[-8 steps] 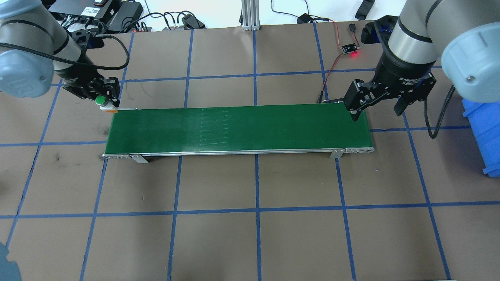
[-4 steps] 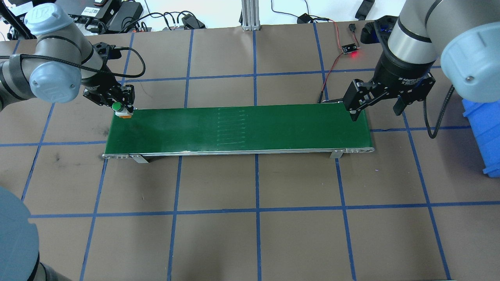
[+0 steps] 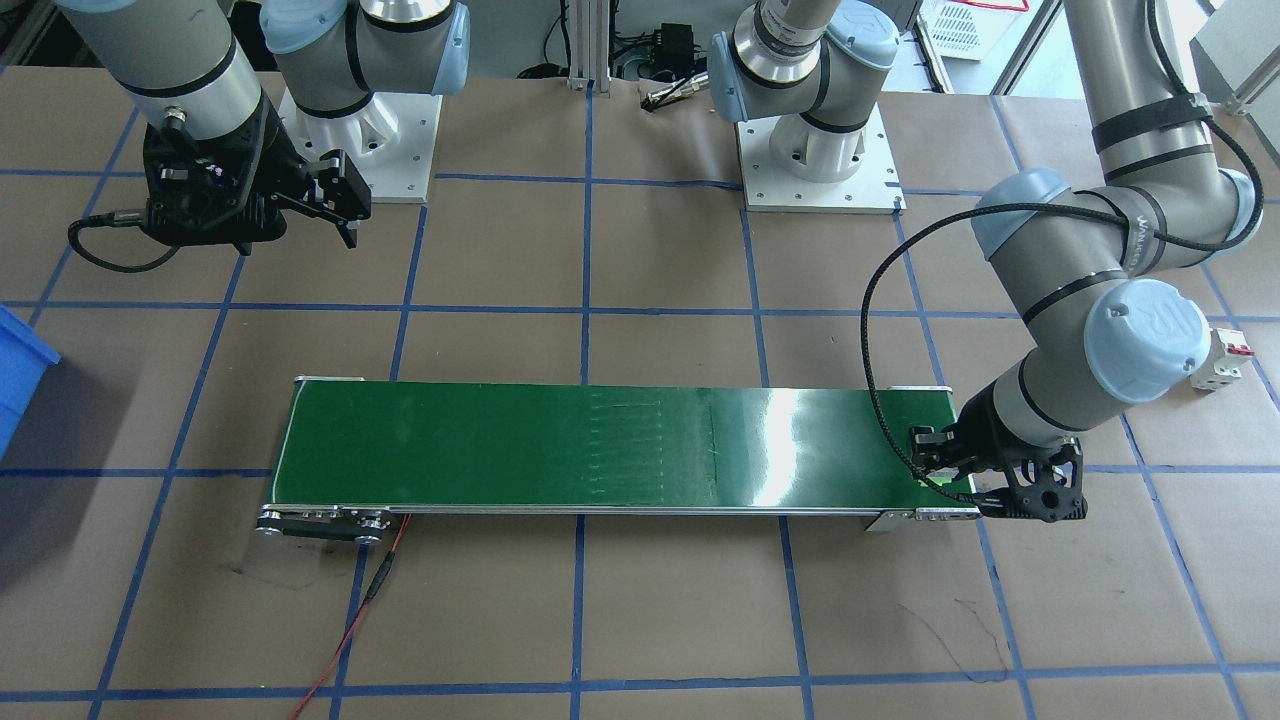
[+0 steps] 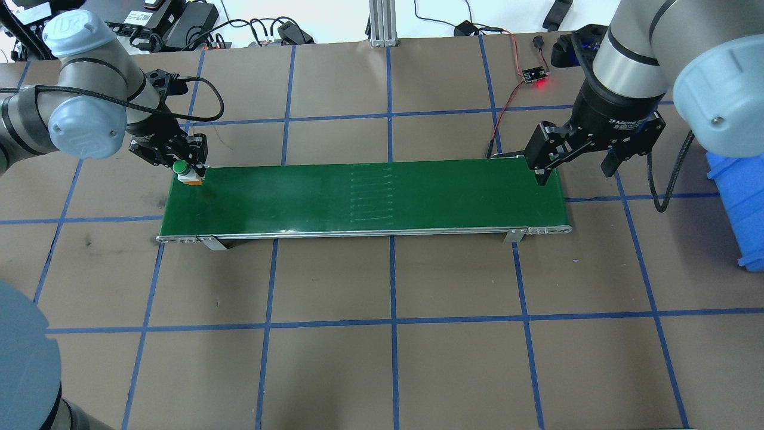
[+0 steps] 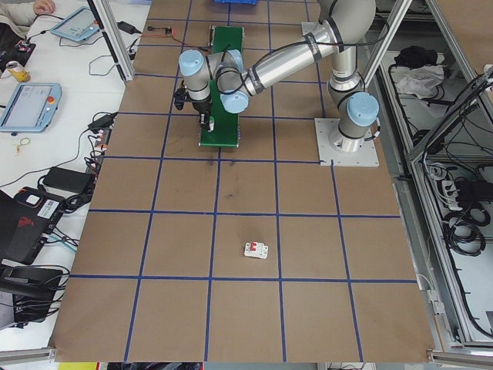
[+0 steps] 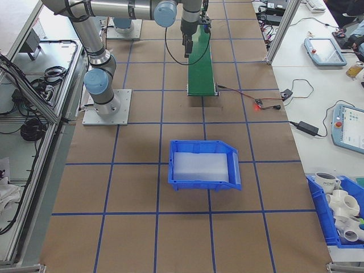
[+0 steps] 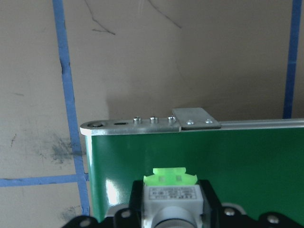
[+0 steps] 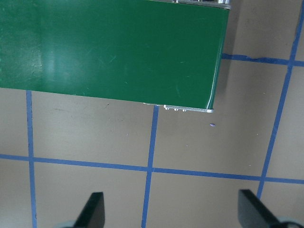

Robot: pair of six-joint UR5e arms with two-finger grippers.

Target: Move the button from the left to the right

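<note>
One hand, your left hand (image 4: 190, 160), pinched the button (image 4: 181, 168) over the conveyor belt's (image 4: 364, 197) left end, probably just touching; release was due next. Your right hand (image 4: 576, 164) waited spread.

My right gripper (image 4: 573, 164) carries white lettering on its black collar, beginning "2F Adaptive"; the rest is too small for me to read. The grey label on the button (image 7: 173, 199) in my left gripper (image 7: 173, 216) is illegible.
</note>
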